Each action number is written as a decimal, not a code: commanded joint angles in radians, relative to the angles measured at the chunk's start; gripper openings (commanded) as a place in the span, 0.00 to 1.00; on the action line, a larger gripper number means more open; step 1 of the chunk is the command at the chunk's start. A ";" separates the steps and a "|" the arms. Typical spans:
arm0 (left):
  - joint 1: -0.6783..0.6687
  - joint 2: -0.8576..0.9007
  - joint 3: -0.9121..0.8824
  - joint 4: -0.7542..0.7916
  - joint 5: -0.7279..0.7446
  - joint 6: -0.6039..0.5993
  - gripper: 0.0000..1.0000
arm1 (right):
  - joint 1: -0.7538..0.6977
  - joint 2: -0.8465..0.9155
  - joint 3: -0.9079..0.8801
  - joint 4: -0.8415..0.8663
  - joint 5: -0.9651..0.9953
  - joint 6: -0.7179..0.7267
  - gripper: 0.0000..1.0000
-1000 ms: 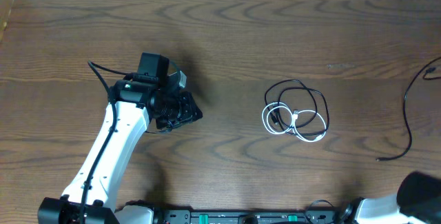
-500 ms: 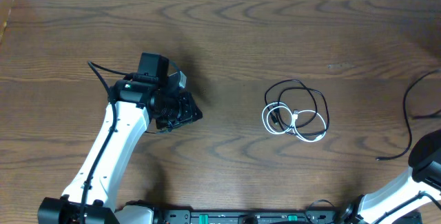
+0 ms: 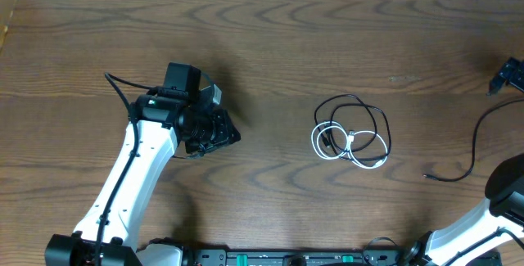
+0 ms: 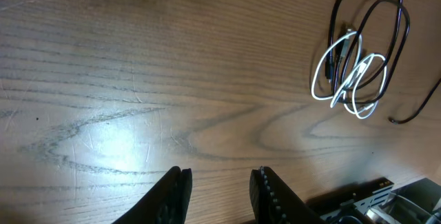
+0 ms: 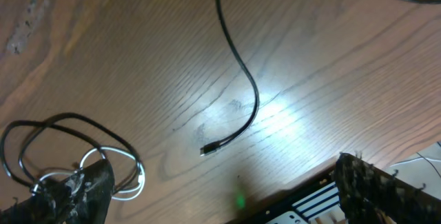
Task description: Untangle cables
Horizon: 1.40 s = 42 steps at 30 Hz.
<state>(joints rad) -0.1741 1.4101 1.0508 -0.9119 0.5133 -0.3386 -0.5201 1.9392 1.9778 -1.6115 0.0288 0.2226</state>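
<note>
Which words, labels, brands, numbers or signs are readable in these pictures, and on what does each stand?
None is readable.
The table, the cables and the left arm show no text.
The base rail at the bottom edge has small green marks, too small to read.

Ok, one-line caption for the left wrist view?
Open left gripper above wooden table; tangled black and white cables upper right.

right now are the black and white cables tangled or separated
Tangled: the black cable and the white cable loop through each other in one coiled pile.
</note>
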 commanded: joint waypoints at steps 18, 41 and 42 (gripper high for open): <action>-0.002 0.002 -0.015 -0.004 -0.010 0.017 0.33 | 0.024 -0.003 -0.621 0.302 0.050 0.081 0.82; -0.002 0.002 -0.015 -0.003 -0.011 0.032 0.33 | 0.023 -0.003 -0.906 0.719 0.125 0.113 0.78; -0.002 0.002 -0.015 -0.003 -0.011 0.032 0.33 | 0.023 -0.003 -0.921 0.750 0.117 0.114 0.73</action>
<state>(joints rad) -0.1741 1.4105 1.0447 -0.9127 0.5133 -0.3313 -0.4999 1.8786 1.1267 -0.9340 0.1051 0.3103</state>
